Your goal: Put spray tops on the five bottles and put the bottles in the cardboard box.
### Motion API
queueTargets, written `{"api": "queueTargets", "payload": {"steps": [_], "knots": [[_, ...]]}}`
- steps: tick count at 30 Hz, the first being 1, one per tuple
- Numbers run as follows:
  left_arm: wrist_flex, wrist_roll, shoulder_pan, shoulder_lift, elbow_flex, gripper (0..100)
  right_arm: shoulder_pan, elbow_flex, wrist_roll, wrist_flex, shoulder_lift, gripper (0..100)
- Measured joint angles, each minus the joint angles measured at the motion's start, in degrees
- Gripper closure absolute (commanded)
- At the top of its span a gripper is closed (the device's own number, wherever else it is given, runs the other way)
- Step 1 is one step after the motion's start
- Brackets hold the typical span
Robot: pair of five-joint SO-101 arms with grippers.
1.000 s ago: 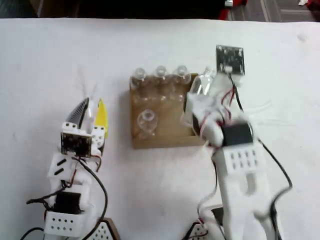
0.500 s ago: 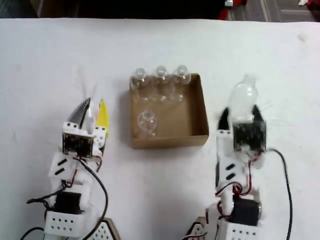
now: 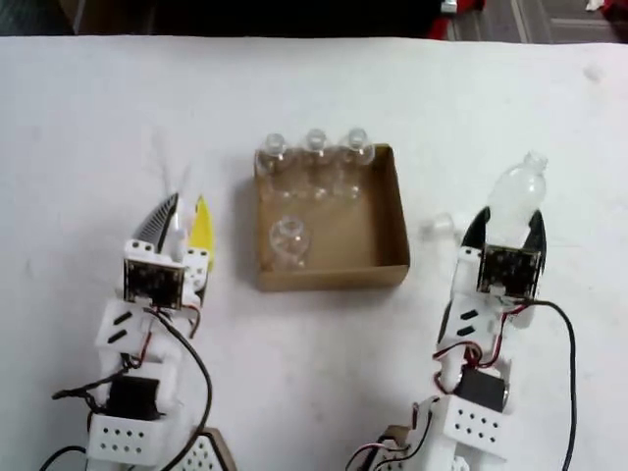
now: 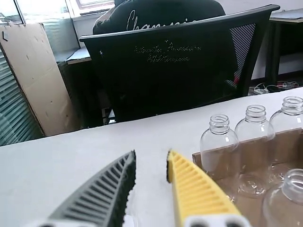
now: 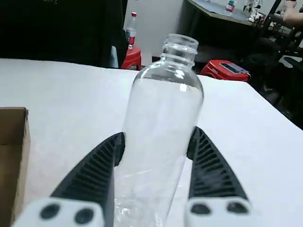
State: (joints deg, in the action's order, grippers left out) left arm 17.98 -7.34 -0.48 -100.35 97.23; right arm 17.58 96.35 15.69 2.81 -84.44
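Right of the cardboard box, above the white table: a clear bottle, clamped across its body by the black jaws of the right gripper, neck bare and pointing away from the arm, well clear of the box wall. Inside the box, four more bottles, three in a back row and one nearer the front, all open-necked too. Left of the box, the left gripper, grey and yellow jaws parted by a narrow gap, nothing plainly gripped between them. Between box and right gripper, a small pale piece, too small to identify. Looks like the fifth bottle has just been lifted out of the box. Calls next for the bottle to be set down on the table beside the box and the right jaws opened; risks a slip on the smooth plastic.
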Motion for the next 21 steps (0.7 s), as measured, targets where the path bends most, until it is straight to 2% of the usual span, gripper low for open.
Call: {"api": "queueTargets", "payload": {"steps": [5, 8, 13, 21], "knots": [[0.00, 0.00, 0.00, 0.00, 0.00, 89, 3.87, 0.00, 0.00, 6.95, 1.05, 96.2], [0.00, 0.00, 0.00, 0.00, 0.00, 89, 4.66, 0.00, 0.88, 13.45, -0.62, 91.5], [0.00, 0.00, 0.00, 0.00, 0.00, 89, 4.48, 0.00, 7.56, 27.34, -6.33, 80.0], [0.00, 0.00, 0.00, 0.00, 0.00, 89, 4.66, -1.58, 16.35, 53.45, -17.85, 78.9]]}}
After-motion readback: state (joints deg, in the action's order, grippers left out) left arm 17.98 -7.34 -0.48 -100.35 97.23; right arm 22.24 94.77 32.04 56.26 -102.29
